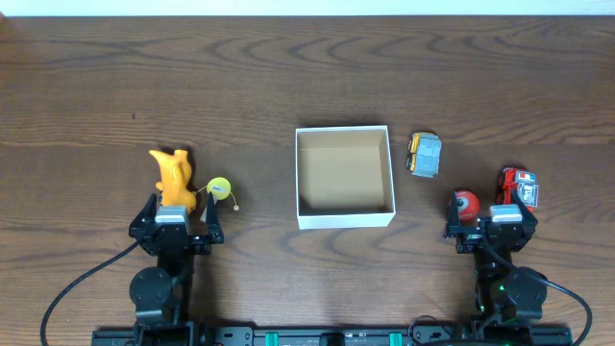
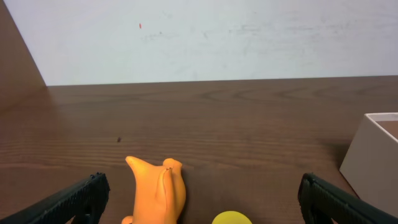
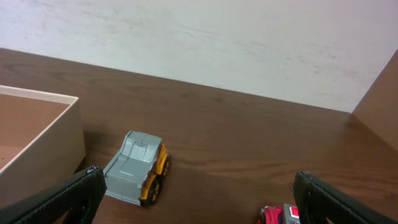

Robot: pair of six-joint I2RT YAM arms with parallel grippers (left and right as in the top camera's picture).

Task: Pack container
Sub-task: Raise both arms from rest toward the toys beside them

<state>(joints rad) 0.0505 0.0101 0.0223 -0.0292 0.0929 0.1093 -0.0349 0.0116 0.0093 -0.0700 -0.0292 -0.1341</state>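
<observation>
Tan cardboard lines the square, white-walled container, lying ahead of and between both pincers. The left pincer, jaws wide apart, faces a smooth orange figure and a yellow rattle drum just ahead. The right pincer, equally spread, has a boxy grey-yellow truck ahead-left; the red ball beside its left jaw shows only from overhead.

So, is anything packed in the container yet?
No, the container shows only its bare cardboard floor in the overhead view; the yellow truck sits outside it.
</observation>
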